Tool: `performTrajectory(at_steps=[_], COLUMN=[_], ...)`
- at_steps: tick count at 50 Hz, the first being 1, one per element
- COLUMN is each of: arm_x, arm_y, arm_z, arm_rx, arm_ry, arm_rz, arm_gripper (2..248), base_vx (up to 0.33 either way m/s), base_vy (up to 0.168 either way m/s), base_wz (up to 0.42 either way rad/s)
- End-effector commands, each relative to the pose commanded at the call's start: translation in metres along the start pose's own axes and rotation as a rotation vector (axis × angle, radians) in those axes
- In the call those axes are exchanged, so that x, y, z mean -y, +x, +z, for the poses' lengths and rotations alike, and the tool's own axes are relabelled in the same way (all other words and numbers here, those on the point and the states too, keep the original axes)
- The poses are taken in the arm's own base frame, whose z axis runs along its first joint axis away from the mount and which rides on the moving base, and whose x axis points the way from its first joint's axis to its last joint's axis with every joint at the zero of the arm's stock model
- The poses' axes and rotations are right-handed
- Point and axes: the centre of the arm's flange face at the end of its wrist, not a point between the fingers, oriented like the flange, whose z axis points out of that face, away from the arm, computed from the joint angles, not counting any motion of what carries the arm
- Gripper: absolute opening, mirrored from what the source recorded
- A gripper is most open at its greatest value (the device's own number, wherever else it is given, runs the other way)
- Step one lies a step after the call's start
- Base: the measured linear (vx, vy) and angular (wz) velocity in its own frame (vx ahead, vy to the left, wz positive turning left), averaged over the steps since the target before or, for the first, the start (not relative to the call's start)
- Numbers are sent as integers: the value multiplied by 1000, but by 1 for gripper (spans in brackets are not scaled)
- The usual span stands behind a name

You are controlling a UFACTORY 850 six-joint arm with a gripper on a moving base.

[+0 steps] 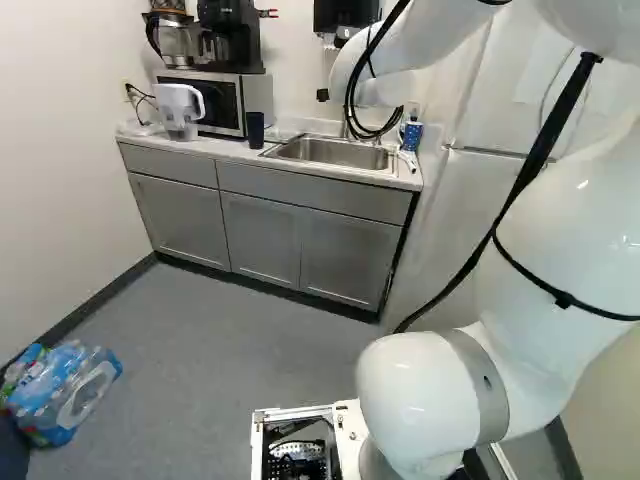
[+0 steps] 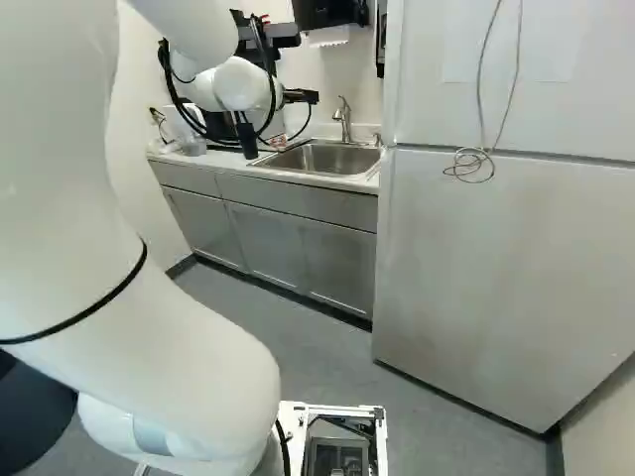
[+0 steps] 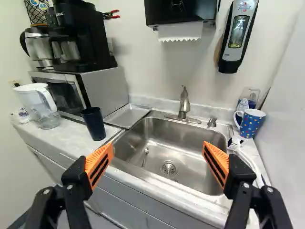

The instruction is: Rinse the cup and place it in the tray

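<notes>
My gripper (image 2: 301, 96) shows only partly beyond the wrist in the right base view. In the wrist view the gripper (image 3: 157, 150) stands wide open before the sink (image 3: 190, 138), nothing between its orange pads. A dark blue cup (image 3: 94, 124) stands upright on the counter left of the basin, beyond one finger and apart from it; the same cup (image 1: 256, 130) shows in the left base view. A shallow metal tray (image 3: 127, 115) lies between microwave and sink, right behind the cup. The faucet (image 3: 184, 102) rises at the basin's back edge.
Left of the cup is a water pitcher (image 3: 40, 105); a coffee maker tops the microwave (image 3: 102, 88). A dotted mug (image 3: 250, 122) and a brush stand right of the sink. The refrigerator (image 2: 496, 268) borders the counter. Bottle packs (image 1: 60, 390) lie on the floor.
</notes>
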Motion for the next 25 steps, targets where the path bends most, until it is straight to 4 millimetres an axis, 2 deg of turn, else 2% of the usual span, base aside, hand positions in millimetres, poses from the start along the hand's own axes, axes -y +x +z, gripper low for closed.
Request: performTrajectory(at_steps=[25], arm_x=[0], arm_y=[0], arm_z=[0], arm_rx=[0], arm_ry=[0], arm_rz=[0], arm_gripper=[247], base_vx=[135], base_vy=[41], base_wz=[-22])
